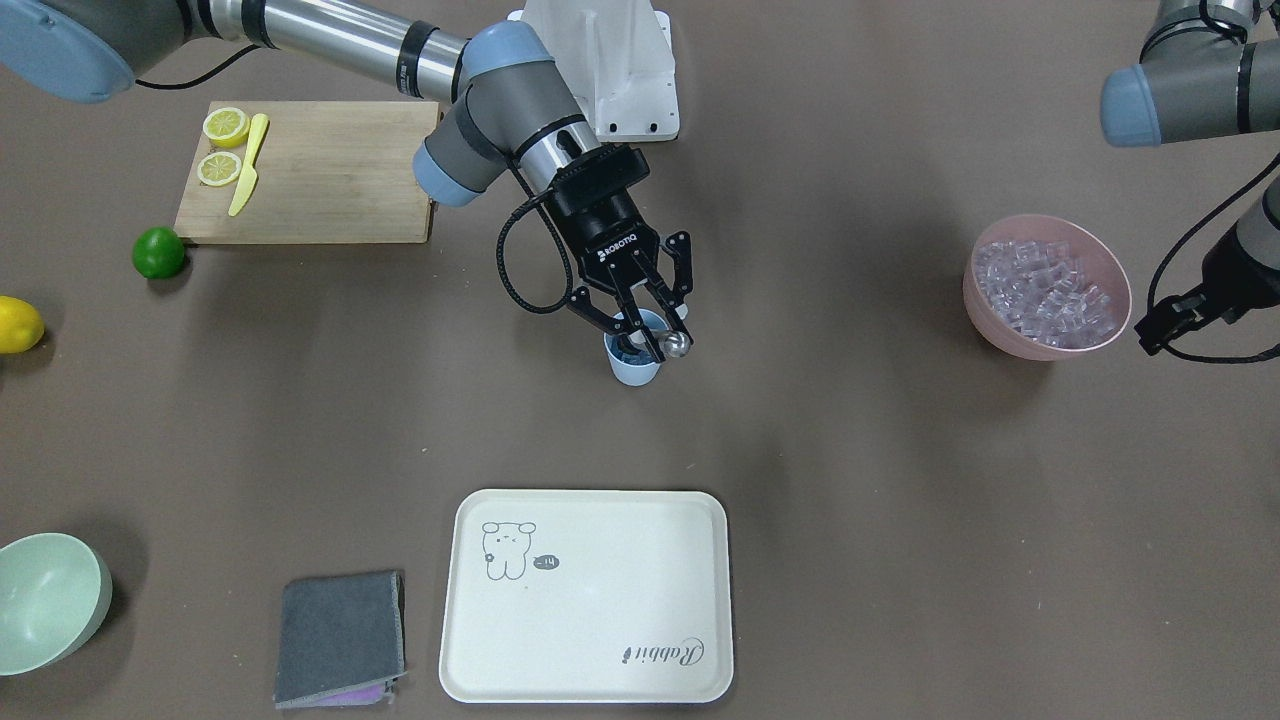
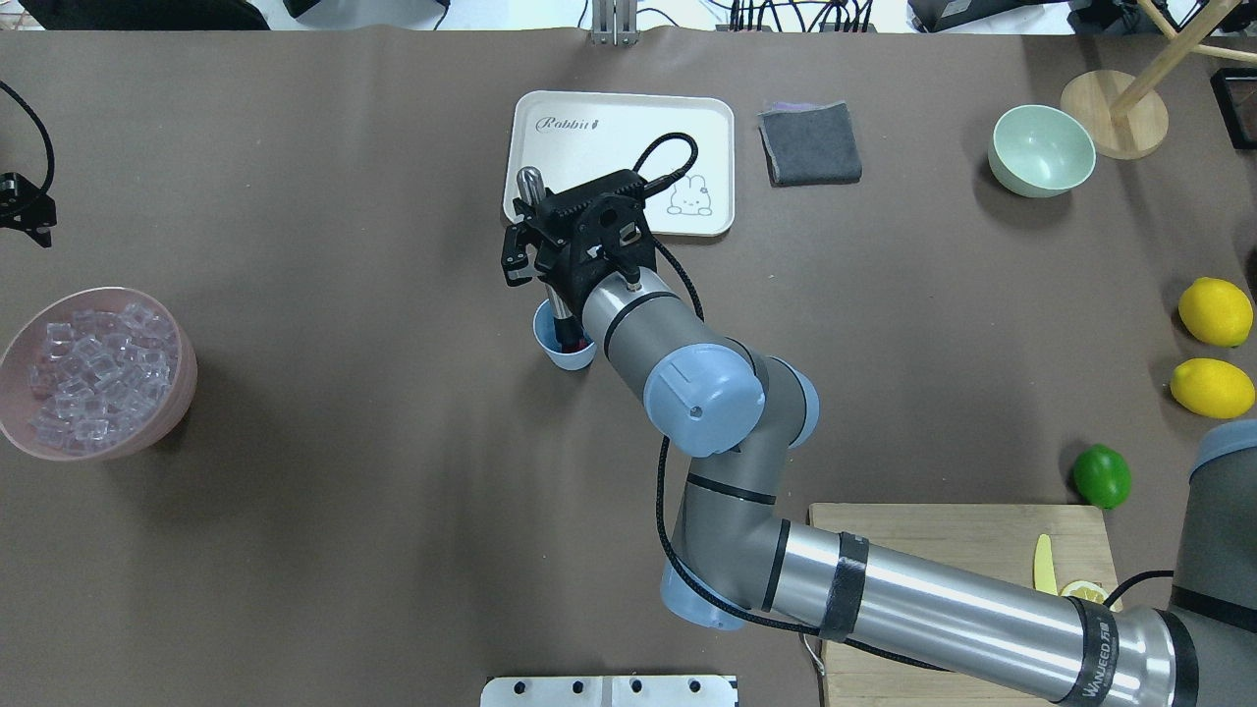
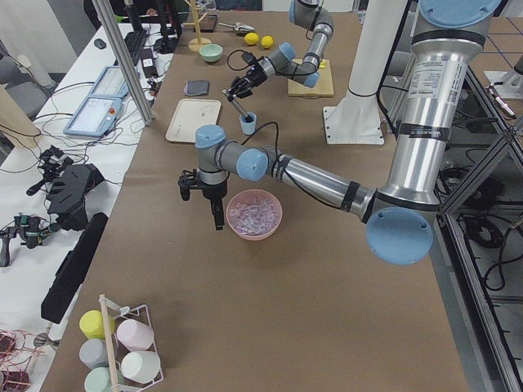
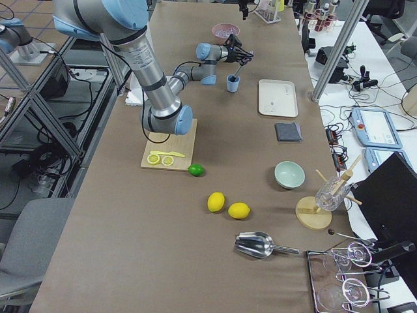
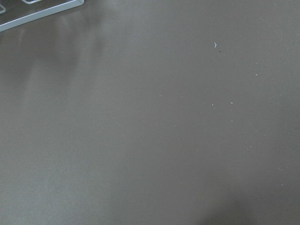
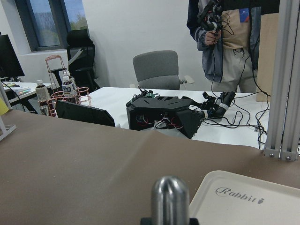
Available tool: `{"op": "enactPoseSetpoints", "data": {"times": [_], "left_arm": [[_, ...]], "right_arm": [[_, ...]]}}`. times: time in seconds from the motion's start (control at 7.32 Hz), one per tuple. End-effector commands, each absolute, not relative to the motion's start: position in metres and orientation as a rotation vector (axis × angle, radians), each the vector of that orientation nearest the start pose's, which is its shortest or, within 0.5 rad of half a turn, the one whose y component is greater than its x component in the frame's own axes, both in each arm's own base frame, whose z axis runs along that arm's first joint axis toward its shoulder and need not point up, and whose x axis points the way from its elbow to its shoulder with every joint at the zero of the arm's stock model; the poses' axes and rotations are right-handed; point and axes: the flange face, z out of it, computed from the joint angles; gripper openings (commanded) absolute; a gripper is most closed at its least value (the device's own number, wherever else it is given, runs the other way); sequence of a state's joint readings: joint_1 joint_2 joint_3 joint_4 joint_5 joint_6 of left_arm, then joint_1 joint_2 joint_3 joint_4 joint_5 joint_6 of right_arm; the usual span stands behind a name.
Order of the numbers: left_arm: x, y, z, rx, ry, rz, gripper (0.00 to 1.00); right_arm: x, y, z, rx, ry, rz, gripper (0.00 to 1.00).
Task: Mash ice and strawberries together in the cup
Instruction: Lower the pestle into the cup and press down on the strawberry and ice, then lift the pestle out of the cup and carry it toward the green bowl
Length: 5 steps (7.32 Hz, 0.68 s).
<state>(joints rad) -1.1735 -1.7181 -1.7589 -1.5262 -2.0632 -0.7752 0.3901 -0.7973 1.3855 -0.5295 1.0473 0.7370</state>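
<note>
The cup (image 1: 633, 368) stands upright on the brown table (image 1: 850, 480), approx in the middle. A bit of dark red shows inside it: the strawberry (image 2: 571, 344). Can't tell if any ice is in the cup too.

A shiny metal masher rod (image 1: 678, 344) sticks out of the cup. Its low end is down inside & its round top leans away from the robot. The right gripper (image 1: 652, 322) is just above the cup w/ its fingers clamped on the rod.

Past the cup, away from the robot, lies a cream tray (image 1: 590, 620) w/ a little bear drawing. A grey cloth (image 1: 340, 640) is on that same far side of the cup, more to the robot's right.

On the cup's right, closer to the robot, is a wood board (image 1: 330, 180) w/ two lemon halves (image 1: 226, 127) & a yellow knife (image 1: 247, 165). A green lime (image 1: 159, 252) sits further right of the cup than the board.

Well apart on the cup's left is a pink bowl (image 1: 1010, 335) full of ice (image 1: 1045, 290). The left gripper (image 1: 1168, 322) is further left still, away from the cup. Its fingers are apart.

Farthest from the cup, way off right, are a pale green bowl (image 1: 40, 600) & two lemons (image 2: 1216, 311).
</note>
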Motion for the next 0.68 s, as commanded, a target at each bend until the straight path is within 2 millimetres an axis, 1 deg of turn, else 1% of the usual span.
{"op": "enactPoseSetpoints", "data": {"times": [0.0,0.14,0.27,0.41,0.55], "left_arm": [[0.135,-0.544,0.507,-0.03,0.569,-0.296,0.97],[0.135,-0.544,0.507,-0.029,0.57,-0.296,0.97],[0.135,-0.544,0.507,-0.029,0.57,-0.296,0.97],[0.135,-0.544,0.507,-0.029,0.57,-0.296,0.97],[0.135,-0.544,0.507,-0.029,0.57,-0.294,0.97]], "right_arm": [[-0.58,-0.436,0.134,1.232,-1.077,0.087,0.0],[-0.573,-0.441,0.112,1.251,-1.099,0.106,0.0],[-0.561,-0.443,0.086,1.275,-1.131,0.131,0.0],[-0.54,-0.447,0.069,1.301,-1.154,0.158,0.0],[-0.513,-0.455,0.053,1.331,-1.176,0.184,0.0]]}}
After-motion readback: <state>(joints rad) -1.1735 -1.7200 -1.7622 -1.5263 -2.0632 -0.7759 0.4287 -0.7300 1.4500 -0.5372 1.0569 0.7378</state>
